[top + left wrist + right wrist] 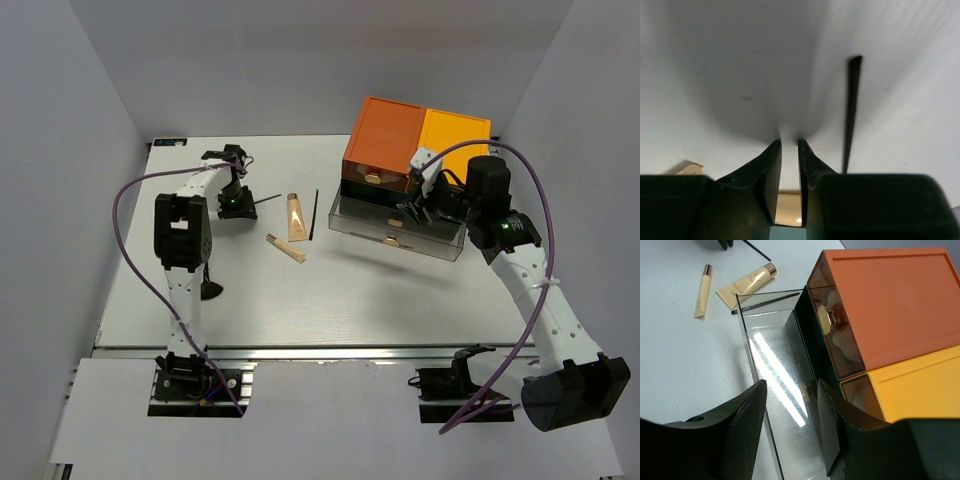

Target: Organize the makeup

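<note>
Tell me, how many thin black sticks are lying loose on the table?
2. One stick lies right of the beige tube, near the clear drawer. The other stick lies further left, beside the left arm's fingers. More could be hidden inside the box.

fingers (767, 172) barely apart, thin black pencil (852, 100) alongside.

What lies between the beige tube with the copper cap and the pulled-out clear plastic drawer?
Only a thin black pencil, lying beside the beige tube, crosses the path to the clear drawer; nothing else visible does.
</note>
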